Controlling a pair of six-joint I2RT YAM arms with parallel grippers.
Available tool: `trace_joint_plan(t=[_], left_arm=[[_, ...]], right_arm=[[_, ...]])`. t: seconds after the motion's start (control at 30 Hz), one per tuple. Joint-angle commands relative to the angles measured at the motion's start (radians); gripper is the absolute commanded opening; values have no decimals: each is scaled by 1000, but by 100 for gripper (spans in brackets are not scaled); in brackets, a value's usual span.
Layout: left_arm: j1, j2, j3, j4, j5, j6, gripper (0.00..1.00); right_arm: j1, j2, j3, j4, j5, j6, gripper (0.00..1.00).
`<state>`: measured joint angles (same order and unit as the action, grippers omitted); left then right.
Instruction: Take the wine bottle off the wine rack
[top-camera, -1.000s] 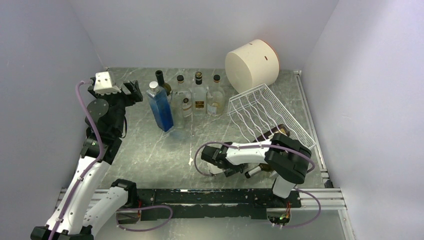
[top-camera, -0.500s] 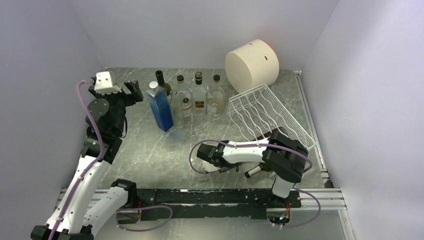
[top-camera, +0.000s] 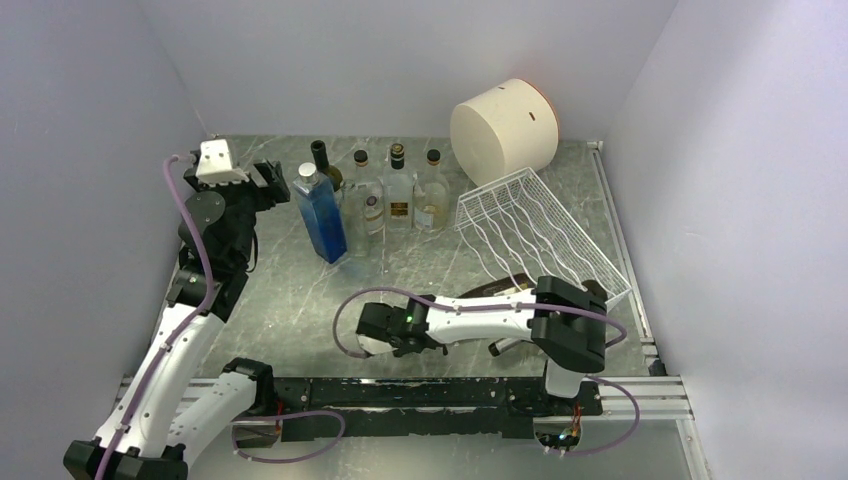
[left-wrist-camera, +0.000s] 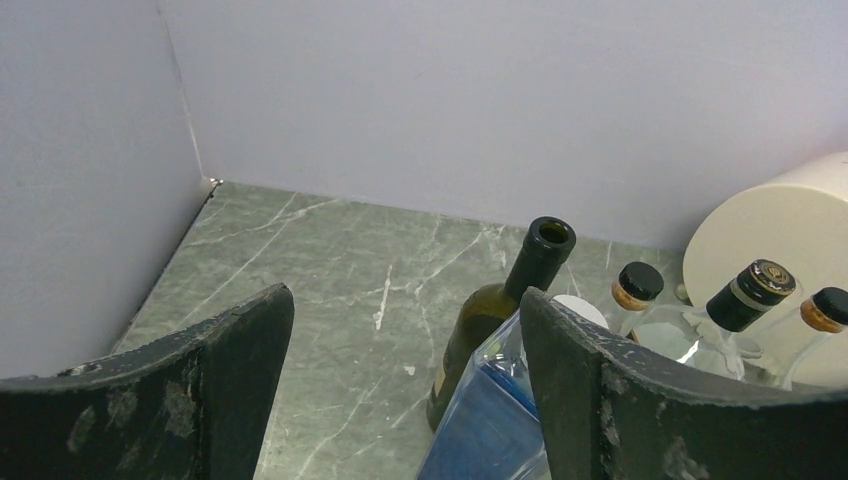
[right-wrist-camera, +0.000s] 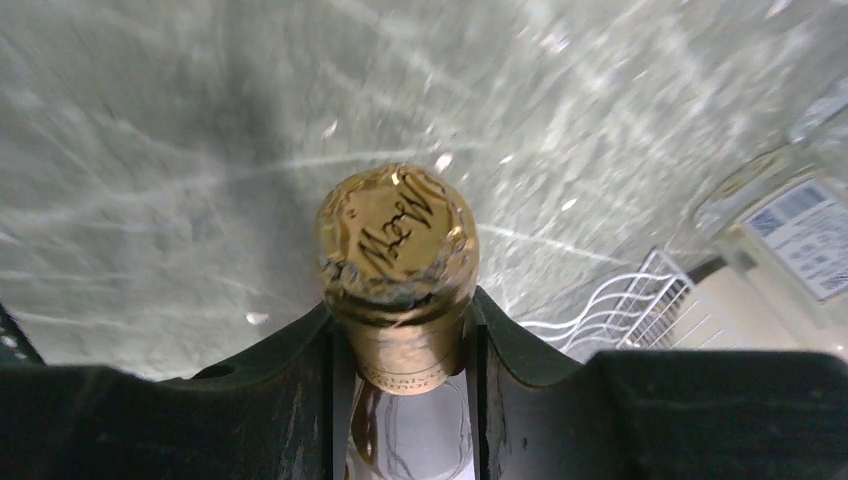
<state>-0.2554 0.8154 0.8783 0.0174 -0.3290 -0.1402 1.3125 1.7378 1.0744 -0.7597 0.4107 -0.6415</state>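
Note:
The white wire wine rack (top-camera: 530, 225) leans tilted at the right of the table; its edge shows in the right wrist view (right-wrist-camera: 640, 300). My right gripper (top-camera: 392, 332) is shut on the neck of the wine bottle (right-wrist-camera: 397, 240), just under its gold foil cap. It holds the bottle low over the table, left of the rack. In the top view the bottle is mostly hidden under the arm; a dark part (top-camera: 490, 290) shows by the rack's near end. My left gripper (top-camera: 270, 180) (left-wrist-camera: 405, 340) is open and empty, raised beside a blue bottle (top-camera: 322, 215).
A big cream cylinder (top-camera: 503, 128) lies at the back right behind the rack. A dark open bottle (left-wrist-camera: 520, 290) and three clear bottles (top-camera: 398, 190) stand in a row at the back centre, behind the blue bottle (left-wrist-camera: 500, 420). Walls close in on three sides.
My right gripper has moved left along the near side of the table, drawing the bottle neck away from the rack. The left arm has shifted slightly to the right.

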Motion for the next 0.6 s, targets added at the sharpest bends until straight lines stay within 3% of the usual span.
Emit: trace_joint_plan(t=[0.0,0.37,0.57], left_arm=[[-2,5,35,9,14,-8,87],[-2,22,34,9,14,-7,87],[-2,28,37,7,19,-7,87]], right_arm=[[34,-63,102,78,-21,22,0],[76,-146,254,251,-103,32,0],[-5,-269,242,411,-227,85,0]])
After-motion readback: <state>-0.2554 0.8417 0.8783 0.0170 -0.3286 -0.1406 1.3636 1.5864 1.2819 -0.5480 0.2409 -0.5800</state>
